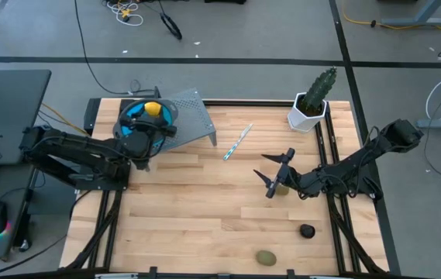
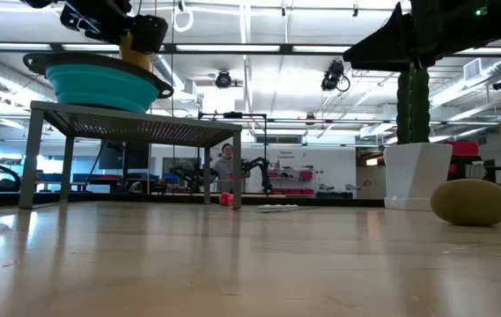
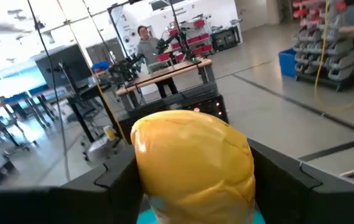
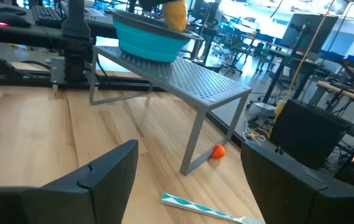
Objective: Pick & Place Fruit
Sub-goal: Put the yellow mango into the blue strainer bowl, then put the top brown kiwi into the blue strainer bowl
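Two fruits, an olive oval [image 1: 266, 257] and a dark round [image 1: 306, 230], lie near the tabletop's [image 1: 189, 209] front edge, with bare wood between the arms. The left tool [image 1: 152, 111] reaches out level over the teal bowl [image 1: 136, 115] on the grey rack [image 1: 193, 118], gripping a smooth yellow-orange oval [image 3: 192, 165]. The right tool [image 1: 276, 174] is held level well above the tabletop, fingers spread wide and empty, above another olive fruit [image 2: 471, 202].

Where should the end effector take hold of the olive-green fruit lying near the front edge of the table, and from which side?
Probably from straight above, closing across its narrow middle. The olive-green fruit is a small oval lying flat on the bare table, with nothing touching it; the black fruit sits apart. The long axis looks roughly left to right, so the fingers should close across that.
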Controlling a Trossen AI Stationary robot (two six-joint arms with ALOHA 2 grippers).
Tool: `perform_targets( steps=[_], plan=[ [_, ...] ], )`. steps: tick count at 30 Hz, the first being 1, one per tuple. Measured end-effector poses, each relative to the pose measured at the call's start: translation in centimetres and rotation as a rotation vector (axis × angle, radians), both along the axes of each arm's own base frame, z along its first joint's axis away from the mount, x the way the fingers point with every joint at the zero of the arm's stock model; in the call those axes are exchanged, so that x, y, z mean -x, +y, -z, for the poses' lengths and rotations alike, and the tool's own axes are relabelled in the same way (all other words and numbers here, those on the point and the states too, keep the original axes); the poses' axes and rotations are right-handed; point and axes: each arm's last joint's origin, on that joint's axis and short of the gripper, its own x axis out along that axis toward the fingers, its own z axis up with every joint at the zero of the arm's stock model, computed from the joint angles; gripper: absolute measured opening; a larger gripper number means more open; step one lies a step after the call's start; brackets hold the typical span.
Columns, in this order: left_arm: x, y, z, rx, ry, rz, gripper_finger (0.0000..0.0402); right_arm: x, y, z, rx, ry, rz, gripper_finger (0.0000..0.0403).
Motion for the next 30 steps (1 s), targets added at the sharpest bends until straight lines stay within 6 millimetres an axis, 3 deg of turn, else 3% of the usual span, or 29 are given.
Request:
perform_targets(
  steps=[13,17,21,30],
  plan=[
    [-0.1,-1.1,-0.2,0.010,-0.091,0.064,0.0354,0.0,0.1,0.0,-0.005,0.001,-0.028,0.0293],
    [-0.3,-1.1,-0.6,0.017,-0.145,0.156,0.0371,-0.1,-0.1,0.0,-0.005,0.001,-0.022,0.0293],
    [-0.8,-1.3,-1.4,0.018,-0.242,0.345,0.0377,-0.1,-0.2,0.0,-0.009,-0.002,-0.015,0.0293],
    [-2.0,-2.4,-2.8,-0.026,-0.417,0.958,0.0376,-0.1,-0.2,0.0,-0.015,-0.005,-0.014,0.0293]
  ],
)
